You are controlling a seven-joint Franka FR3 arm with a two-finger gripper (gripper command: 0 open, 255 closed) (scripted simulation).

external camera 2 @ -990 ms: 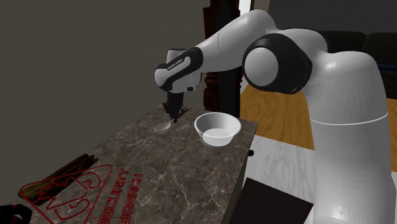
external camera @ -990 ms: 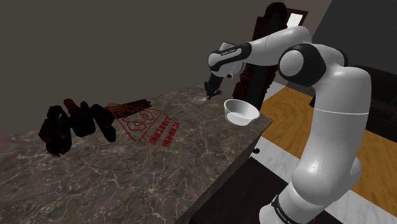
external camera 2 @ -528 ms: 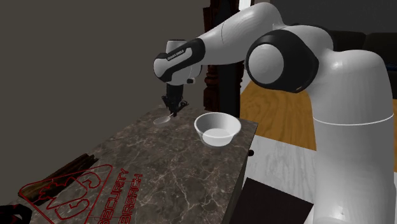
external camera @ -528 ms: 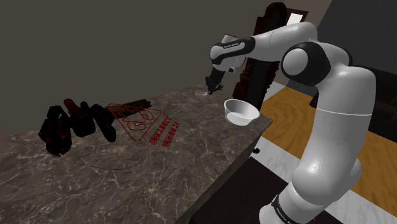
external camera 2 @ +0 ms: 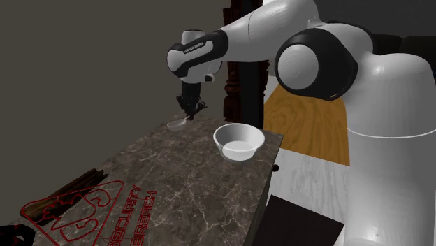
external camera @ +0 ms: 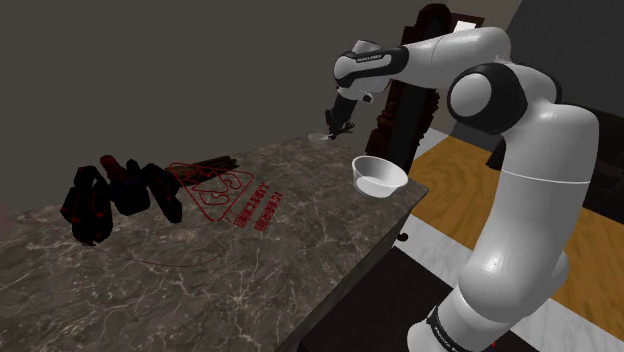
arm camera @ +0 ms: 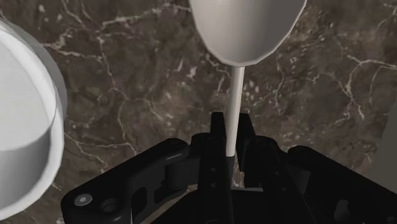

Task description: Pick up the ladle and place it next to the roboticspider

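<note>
The ladle is pale, with a round cup (arm camera: 247,25) and a thin handle (arm camera: 234,108). My gripper (arm camera: 230,124) is shut on the handle, and the cup hangs in front of the fingers. In the shoulder view the gripper (external camera: 338,122) holds the ladle (external camera: 320,136) a little above the far end of the dark marble table (external camera: 260,265). The second exterior view has the gripper (external camera 2: 190,106) with the ladle cup (external camera 2: 176,124) lifted off the top. The robotic spider (external camera: 115,195), black with red lines, sits far off at the shoulder view's left.
A white bowl (external camera: 378,176) (external camera 2: 238,140) (arm camera: 19,127) stands by the table's edge close to the gripper. A flat red-lined logo (external camera: 228,196) (external camera 2: 87,213) lies between bowl and spider, dark sticks (external camera: 215,162) behind it. Tall dark furniture (external camera: 425,70) rises behind the arm.
The gripper has risen from the table top, carrying the ladle up with it. The bowl and the spider have not moved.
</note>
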